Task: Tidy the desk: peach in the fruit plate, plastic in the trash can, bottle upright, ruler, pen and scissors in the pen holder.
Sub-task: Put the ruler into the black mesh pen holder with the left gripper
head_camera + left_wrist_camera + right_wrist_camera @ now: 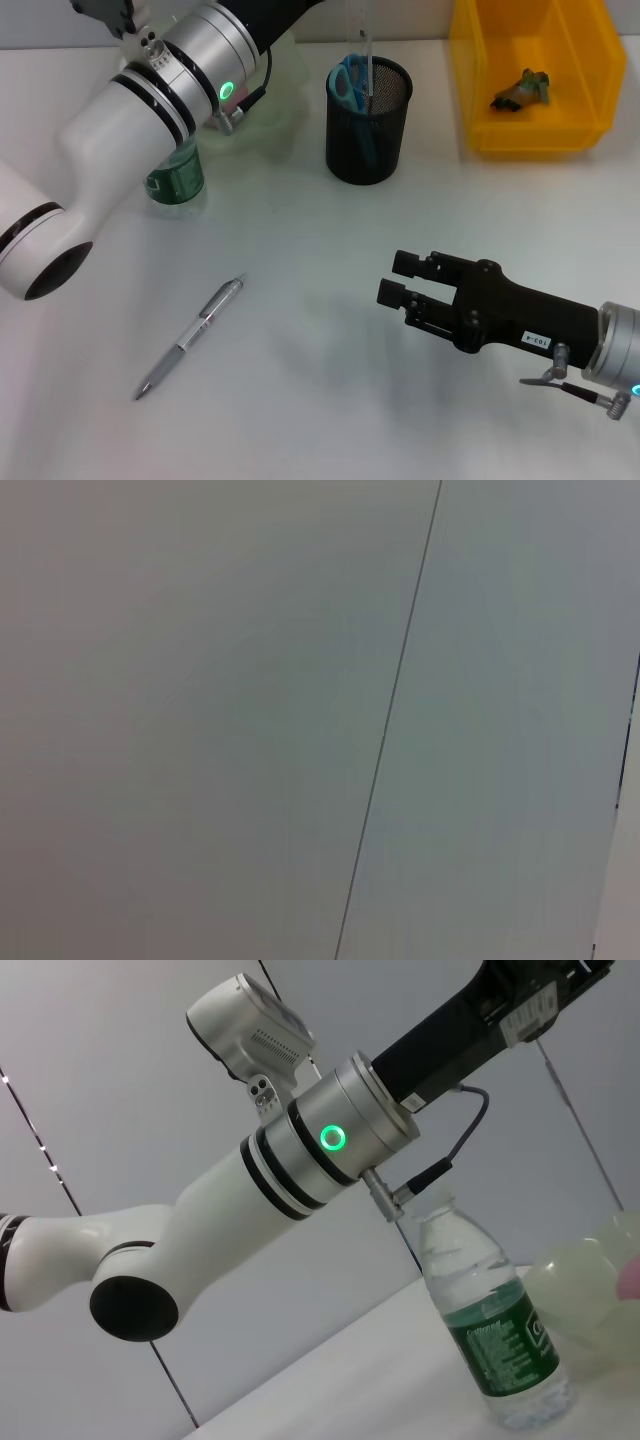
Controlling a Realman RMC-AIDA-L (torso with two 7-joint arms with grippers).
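Pen (190, 338) lies on desk (300, 400), before pen holder (368, 120).

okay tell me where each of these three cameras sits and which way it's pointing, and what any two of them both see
Head view: from the robot's head, down at the desk; pen, pen holder, trash can, both arms, right gripper.
Left wrist view: on the left wrist, facing a blank pale wall; no body parts.
Right wrist view: on the right wrist, looking across at the left arm.
Shared: head and right wrist both show the upright bottle.

Black wire-mesh pen holder (369, 120) (matt), glossy yellow plastic trash can (590, 95).
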